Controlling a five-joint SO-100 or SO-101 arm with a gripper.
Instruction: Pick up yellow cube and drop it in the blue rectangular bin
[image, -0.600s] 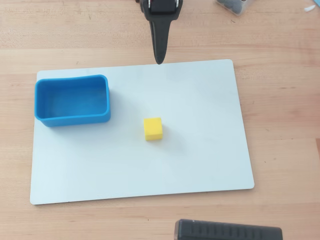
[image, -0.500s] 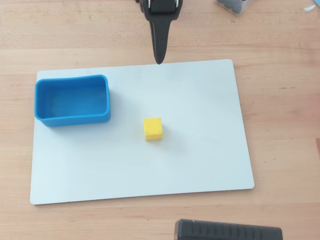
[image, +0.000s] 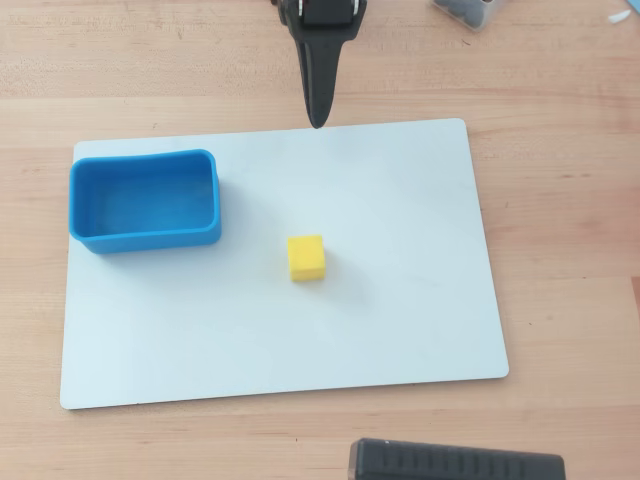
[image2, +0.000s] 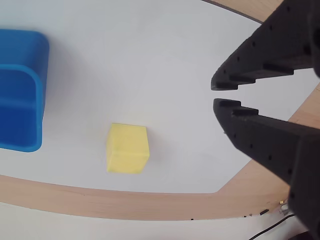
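1. Assessing progress: nothing of the task shows as completed. The yellow cube (image: 306, 257) rests flat on the white board (image: 400, 300), near the board's middle in the overhead view, untouched by the arm.

2. The blue rectangular bin (image: 146, 238) stands on the same board toward its upper left corner in the overhead view. Its interior appears empty. Cube and bin are apart, with bare board between them.

3. The gripper (image: 318, 122) hangs over the board's far edge in the overhead view, well apart from the cube and to the bin's right. It carries nothing.

4. Tool state: in the wrist view the gripper (image2: 214, 93) has its jaws nearly pressed together, with only a narrow slit between the tips. No object sits in that slit. From above, the fingers read as a single dark point.

5. Remaining work, by judgement: the whole sequence is outstanding. The jaws must spread wider than the cube, the arm must travel to the cube and descend around it, close, lift, carry across to the bin and release.

6. Noted risk: the cube sits slightly rotated relative to the board edges, so jaw alignment with its faces deserves attention.
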